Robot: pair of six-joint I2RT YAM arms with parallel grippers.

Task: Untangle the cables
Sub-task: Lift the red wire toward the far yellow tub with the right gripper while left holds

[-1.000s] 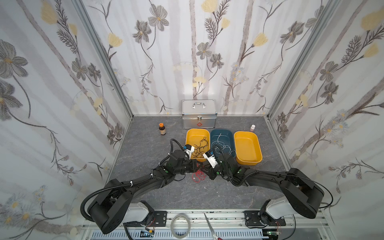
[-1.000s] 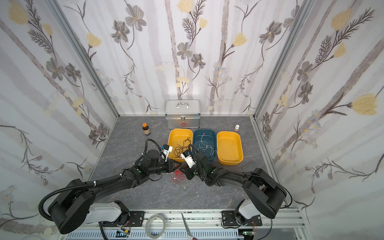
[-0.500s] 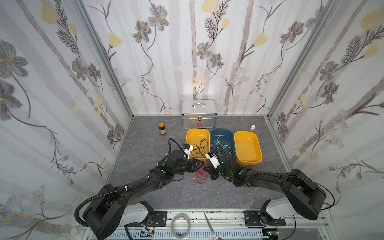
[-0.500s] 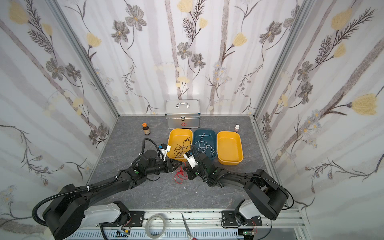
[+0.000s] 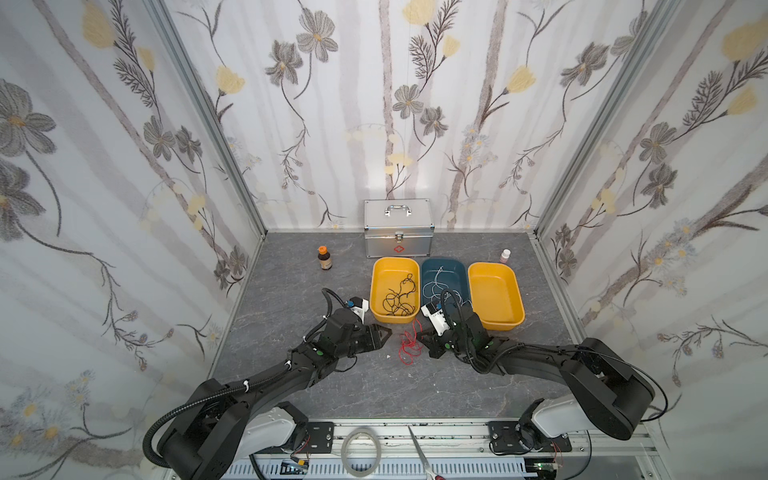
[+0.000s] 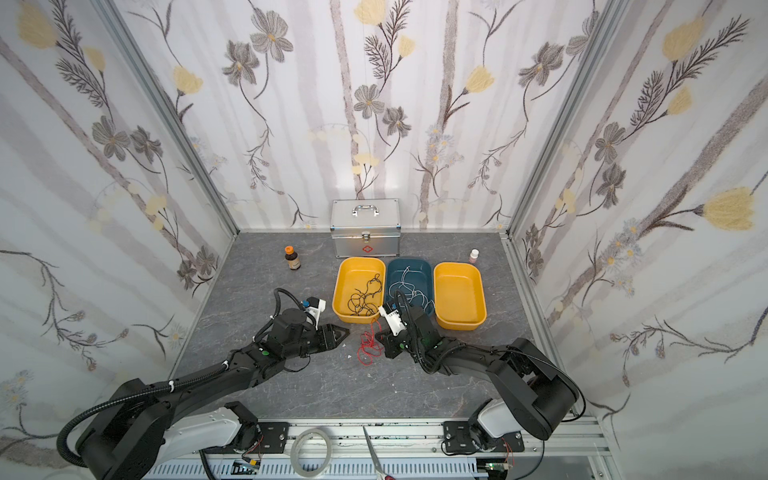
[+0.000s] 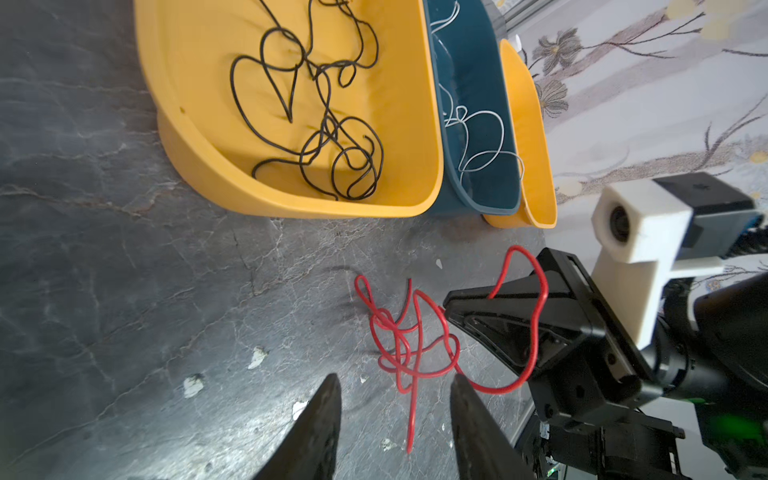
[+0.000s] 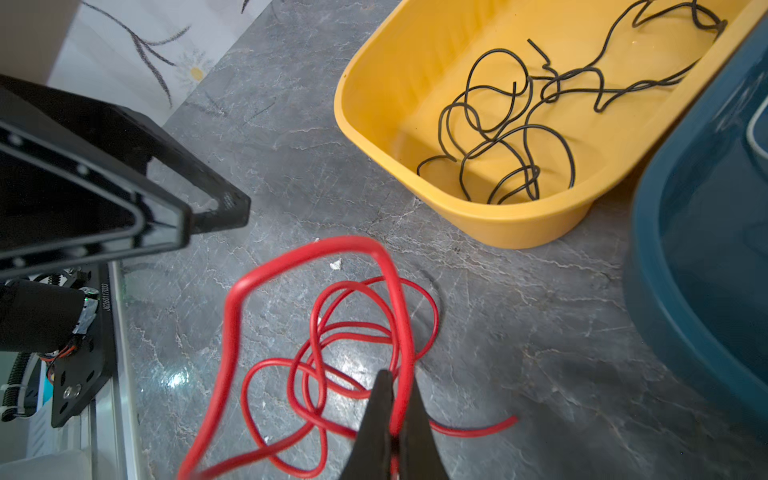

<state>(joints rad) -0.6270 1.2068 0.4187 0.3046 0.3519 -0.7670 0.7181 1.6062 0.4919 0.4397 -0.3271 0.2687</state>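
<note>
left gripper [image 7: 395, 384]: jaws parted to a middling gap, nothing clamped. The red cable [image 7: 399, 332] lies tangled on the bench [image 7: 124, 291] just ahead of its tips. One loose end trails back through the gap between the fingers [image 7: 328, 399]; can't tell from the left wrist view whether it touches them.

right gripper [image 8: 397, 384]: pinched tight on one strand of the red cable. A loop stands up off the bench ahead of its tips, and the rest of the tangle lies on the bench in front.

In both top views the two grippers point tip to tip, apart, with the red cable between them.

The black cable [image 5: 397, 301] is coiled in the yellow tray [image 5: 374, 286], just beyond the left gripper's tips. The white cable [image 5: 434, 286] is in the blue tray [image 5: 442, 262], beyond the right gripper. The second yellow tray [image 5: 494, 291] touches the blue tray on its right side.
</note>
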